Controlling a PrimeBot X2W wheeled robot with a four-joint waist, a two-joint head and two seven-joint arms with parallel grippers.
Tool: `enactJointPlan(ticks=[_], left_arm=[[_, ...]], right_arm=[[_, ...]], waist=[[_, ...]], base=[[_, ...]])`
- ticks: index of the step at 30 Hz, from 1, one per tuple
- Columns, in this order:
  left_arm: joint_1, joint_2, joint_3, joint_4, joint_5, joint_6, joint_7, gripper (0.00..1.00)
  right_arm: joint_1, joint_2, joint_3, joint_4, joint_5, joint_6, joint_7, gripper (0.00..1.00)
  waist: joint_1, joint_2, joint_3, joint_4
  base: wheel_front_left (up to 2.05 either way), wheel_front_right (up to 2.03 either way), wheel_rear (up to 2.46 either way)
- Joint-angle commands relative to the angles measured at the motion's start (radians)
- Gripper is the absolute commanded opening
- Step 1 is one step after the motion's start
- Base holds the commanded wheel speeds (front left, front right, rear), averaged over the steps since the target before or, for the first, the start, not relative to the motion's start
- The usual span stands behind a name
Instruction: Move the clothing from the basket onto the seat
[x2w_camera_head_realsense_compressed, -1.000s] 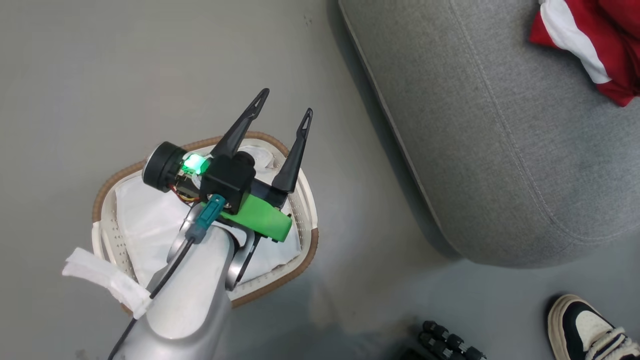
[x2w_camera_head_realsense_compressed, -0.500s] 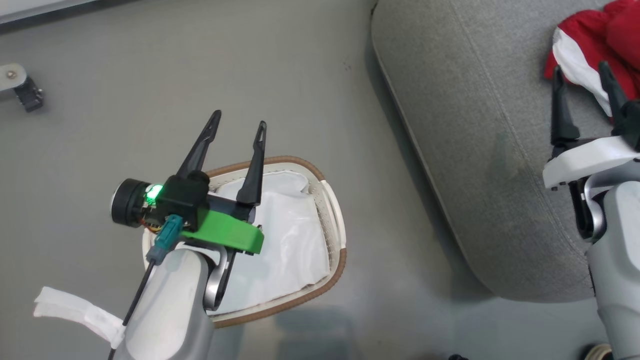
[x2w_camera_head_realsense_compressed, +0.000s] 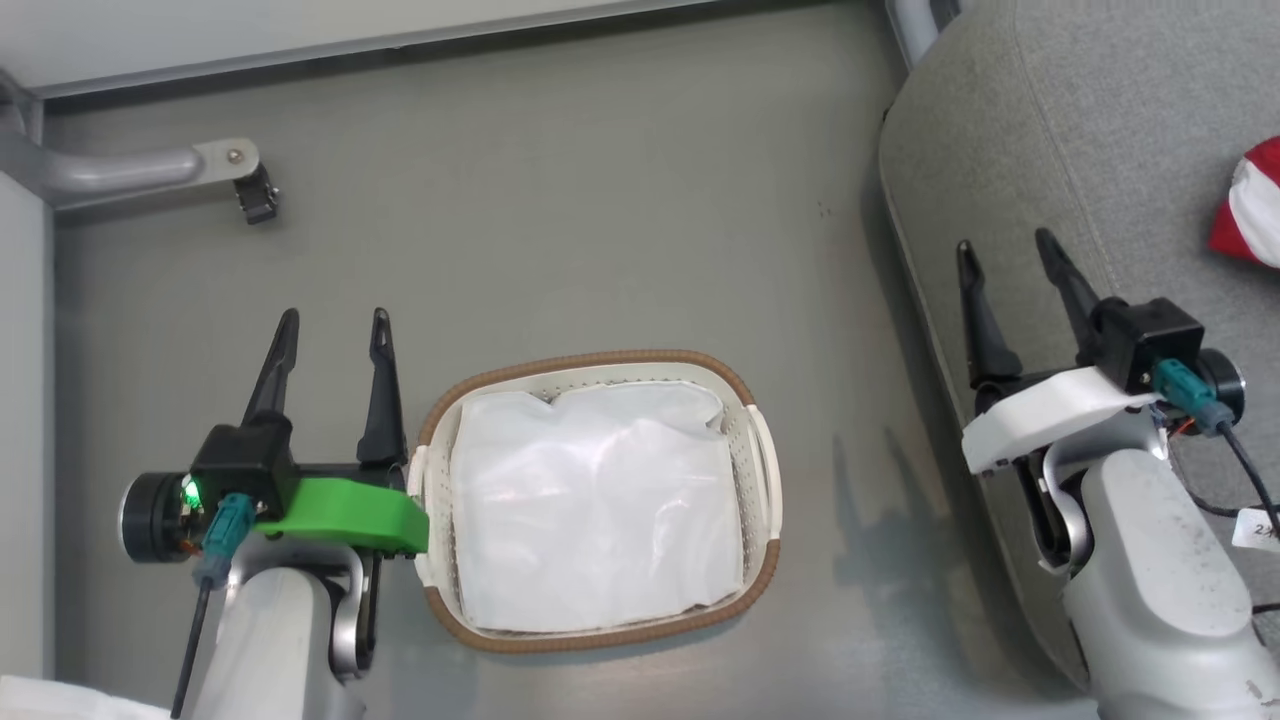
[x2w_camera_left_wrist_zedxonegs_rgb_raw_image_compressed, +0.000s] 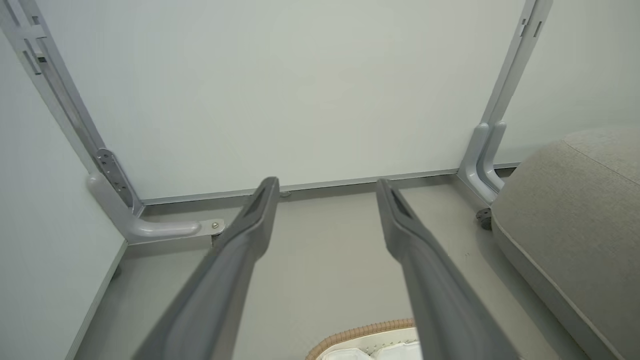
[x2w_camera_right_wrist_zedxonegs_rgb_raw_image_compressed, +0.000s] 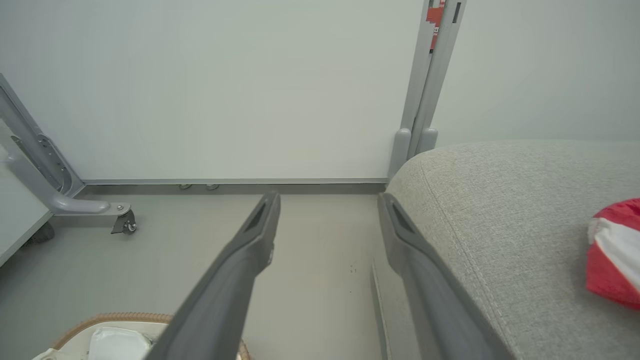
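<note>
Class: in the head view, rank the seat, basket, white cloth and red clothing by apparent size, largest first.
1. seat, though cut off by the frame
2. basket
3. white cloth, lying inside the basket
4. clothing, a small patch at the right edge; it is cut off, so its full size is unsure

Creased white cloth (x2w_camera_head_realsense_compressed: 595, 505), grey floor (x2w_camera_head_realsense_compressed: 600, 220), pale wall panel (x2w_camera_left_wrist_zedxonegs_rgb_raw_image_compressed: 300, 90), grey metal foot (x2w_camera_head_realsense_compressed: 140, 170) (small caster (x2w_camera_head_realsense_compressed: 258, 195) at its tip).
</note>
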Motion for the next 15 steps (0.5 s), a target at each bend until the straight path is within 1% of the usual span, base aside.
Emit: enactJointPlan(ticks=[1,4,8,15], left_arm=[[0.027,0.000,0.013,0.008,0.000,0.005,0.000,1.00],[0.062,-0.001,0.038,0.017,-0.003,0.007,0.000,1.00],[0.109,-0.001,0.046,0.018,-0.018,0.012,0.000,1.00],[0.187,-0.001,0.051,0.037,-0.047,0.011,0.000,1.00]], right_arm=[[0.027,0.004,0.002,0.004,-0.003,-0.001,-0.002,1.00],[0.058,0.026,0.000,0.002,-0.005,-0.001,-0.002,1.00],[0.106,0.045,-0.005,-0.002,-0.010,-0.001,-0.002,1.00],[0.182,0.057,-0.024,0.014,-0.010,-0.001,-0.002,1.00]], waist=[[0.0000,0.0000,-0.036,0.030],[0.0000,0.0000,-0.059,0.035],[0.0000,0.0000,-0.095,0.038],[0.0000,0.0000,-0.161,0.044]], base=[[0.00,0.00,0.00],[0.00,0.00,0.00],[0.00,0.00,0.00],[0.00,0.00,0.00]])
